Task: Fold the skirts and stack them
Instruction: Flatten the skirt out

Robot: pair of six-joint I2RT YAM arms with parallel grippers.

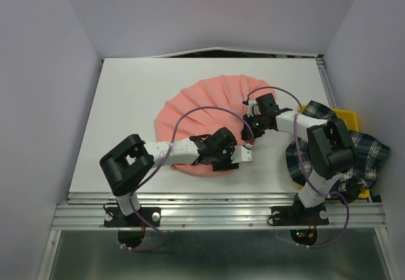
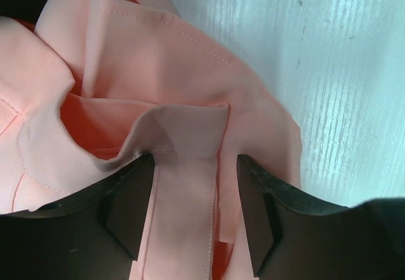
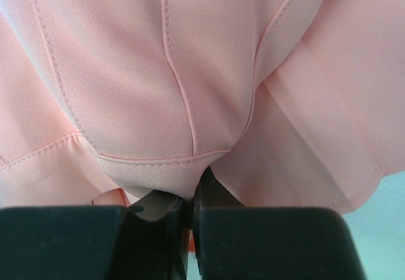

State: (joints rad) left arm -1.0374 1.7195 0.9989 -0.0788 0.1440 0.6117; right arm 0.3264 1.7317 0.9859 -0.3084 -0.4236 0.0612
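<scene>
Pink skirt (image 1: 196,112): fanned out on the worktop (image 1: 126,102). Much of it lies to the left of both pincers.
Right pincer (image 3: 192,216): pressed together on a hemmed fold of the pink skirt. In the wrist view I see the cloth running into the closed gap.
Left pincer (image 2: 196,216): spread. A flat strip of pink cloth lies between its fingers (image 2: 126,210), one edge against the left one and clear of the other. It isn't gripping anything.
Key relation: both pincers sit on the skirt's right-hand edge, the right pincer (image 1: 248,110) at the far part and the left pincer (image 1: 243,156) nearer the bases. The line between them follows that edge, near to far.
Fold call: my judgement is the left must close on its strip first. Then both can carry the edge leftward over the body, folding parallel to that line.
Nearer arm: about even, since each is already at its own corner.
Plaid skirt (image 1: 364,153): well to the right of the right pincer, draped over the yellow bin (image 1: 347,116) beside that arm's base. Unfolded.
Progress: early I'd say, nothing stacked.
Risk: a one-sided grip would drag the pleats askew.
</scene>
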